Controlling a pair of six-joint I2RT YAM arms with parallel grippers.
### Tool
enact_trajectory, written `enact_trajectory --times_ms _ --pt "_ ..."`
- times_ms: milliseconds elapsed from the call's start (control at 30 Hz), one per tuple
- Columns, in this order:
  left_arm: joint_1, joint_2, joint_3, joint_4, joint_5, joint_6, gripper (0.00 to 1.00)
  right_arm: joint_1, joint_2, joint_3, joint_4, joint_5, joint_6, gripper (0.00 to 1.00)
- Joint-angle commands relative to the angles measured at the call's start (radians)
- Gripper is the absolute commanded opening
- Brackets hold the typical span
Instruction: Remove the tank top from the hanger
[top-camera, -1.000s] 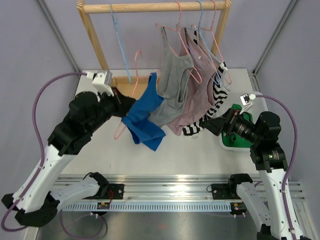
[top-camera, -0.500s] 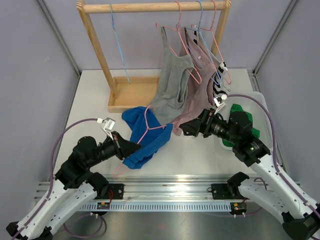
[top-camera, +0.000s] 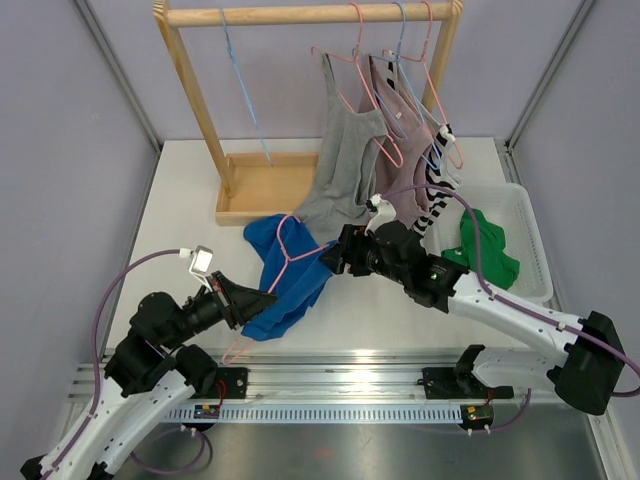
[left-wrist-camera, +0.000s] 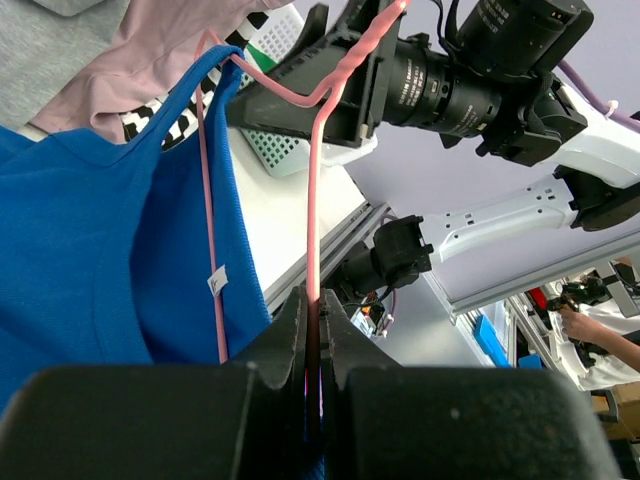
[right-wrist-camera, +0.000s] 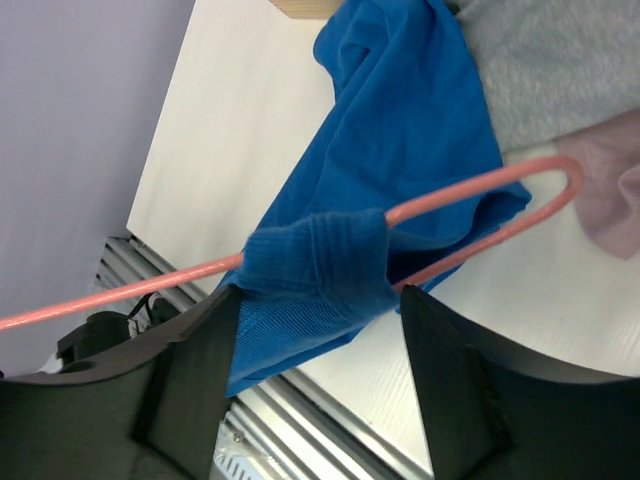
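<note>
My left gripper (top-camera: 262, 298) is pinched tight on the thin pink wire hanger (top-camera: 284, 236). In the left wrist view its black jaws meet around the wire with no gap. The hanger is off the rack and slants low over the white table (top-camera: 180, 200). The blue fine-knit tank top (top-camera: 290, 280) hangs from it, one strap looped over the wire and the body sagging in soft folds towards the tabletop.

My right gripper (top-camera: 332, 256) sits at the hanger's upper end. Its wrist view shows the fingers (right-wrist-camera: 190, 380) spread wide, straddling a bunched fold of blue fabric wrapped round the wire. I can't tell whether they press on it.

Behind, on the pale wooden rack (top-camera: 195, 90), hang a grey tank top (top-camera: 350, 165), a mauve tank top (top-camera: 400, 195) and a black-and-white striped garment (top-camera: 438, 190). To the right, a white slotted plastic basket (top-camera: 533, 245) holds a crumpled green cloth (top-camera: 487, 250).
</note>
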Motion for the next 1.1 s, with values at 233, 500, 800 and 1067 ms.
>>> enact_trajectory --times_ms 233,500,800,1067 --pt "-0.001 -0.014 0.046 -0.019 0.007 0.016 0.0 0.009 0.039 0.058 0.104 0.145 -0.089 0.1" --pt "-0.001 0.003 0.118 -0.187 -0.005 0.117 0.0 -0.011 0.037 0.105 -0.08 0.446 -0.158 0.0" --pt "-0.001 -0.033 0.165 -0.202 0.063 0.14 0.0 -0.147 0.227 0.255 -0.343 0.453 -0.118 0.0" --pt "-0.001 -0.019 0.334 -0.23 -0.042 0.206 0.0 -0.153 0.078 0.164 -0.216 0.032 -0.135 0.0"
